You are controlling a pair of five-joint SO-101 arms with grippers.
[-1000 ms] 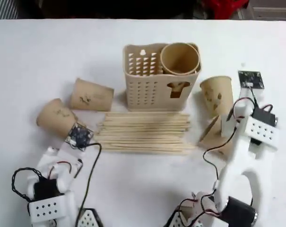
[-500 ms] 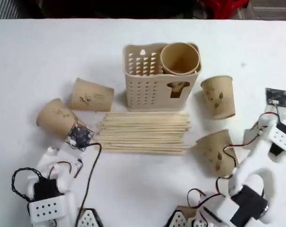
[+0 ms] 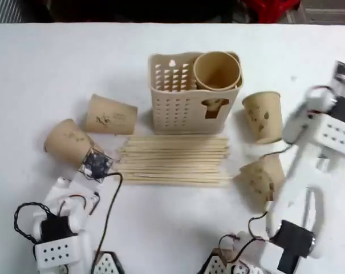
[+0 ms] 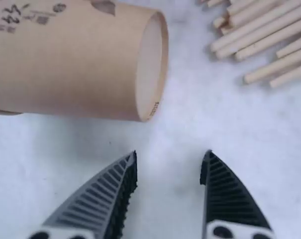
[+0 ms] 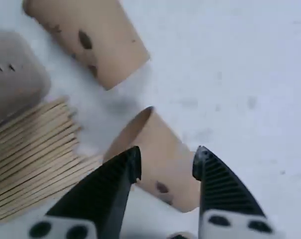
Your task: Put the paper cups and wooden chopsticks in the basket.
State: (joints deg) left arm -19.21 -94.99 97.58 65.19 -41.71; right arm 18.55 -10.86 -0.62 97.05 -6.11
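The left gripper hangs low over the white desk, jaws moderately apart with nothing between them. Just ahead a paper cup lies on its side, and the ends of the wooden chopsticks are a little beyond. The right gripper is likewise spread, with a tipped cup showing between its fingers; I cannot tell whether they touch it. A second cup lies near it. The basket stands upright behind the chopstick bundle, holding an upright cup in its right side. A further cup lies beside the basket's left.
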